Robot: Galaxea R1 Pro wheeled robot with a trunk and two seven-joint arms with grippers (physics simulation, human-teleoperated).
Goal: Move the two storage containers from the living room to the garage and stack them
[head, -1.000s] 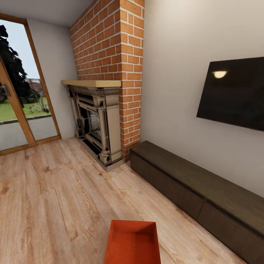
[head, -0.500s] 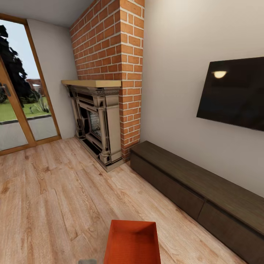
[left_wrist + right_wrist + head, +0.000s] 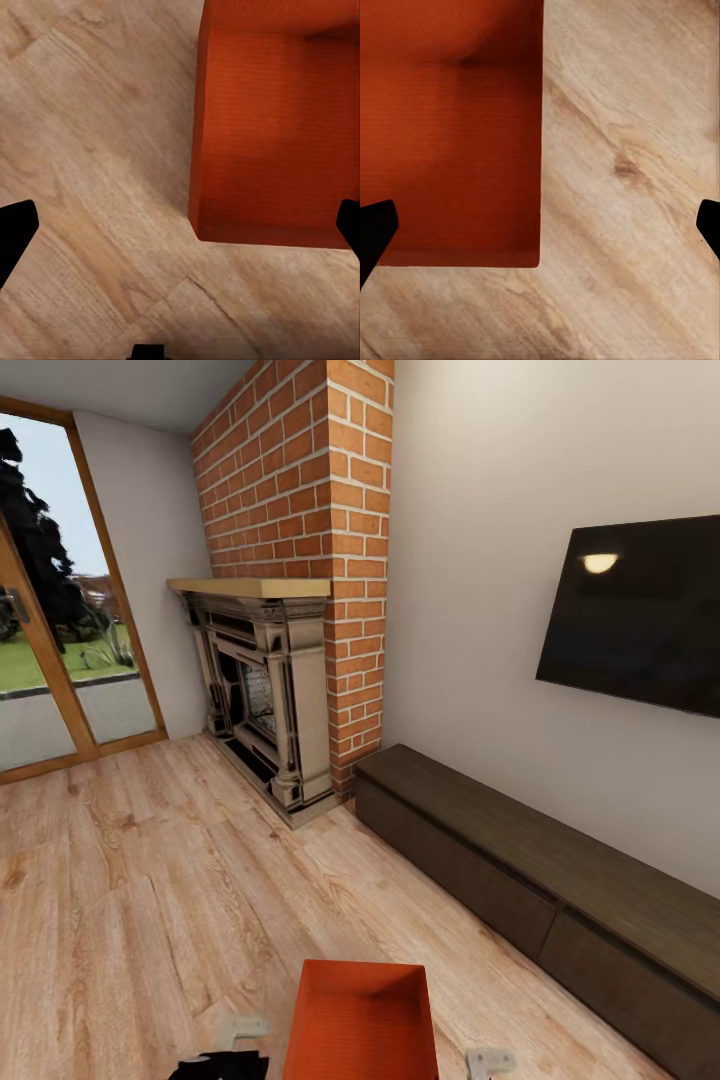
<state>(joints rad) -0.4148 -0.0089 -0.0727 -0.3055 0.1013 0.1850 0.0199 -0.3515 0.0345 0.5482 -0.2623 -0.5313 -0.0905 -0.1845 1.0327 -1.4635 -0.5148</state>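
Head camera looking forward and down across plank floor [image 3: 150,880] toward brick chimney [image 3: 300,510] and TV wall. 2 wrist cameras pointing straight down, hovering close above floor. All 3 views sharing orange container [image 3: 362,1020] [image 3: 274,127] [image 3: 450,135], each wrist camera catching opposite side.

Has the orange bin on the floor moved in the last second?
No. The orange bin sits in the same place against the wood floor planks and dark cabinet.
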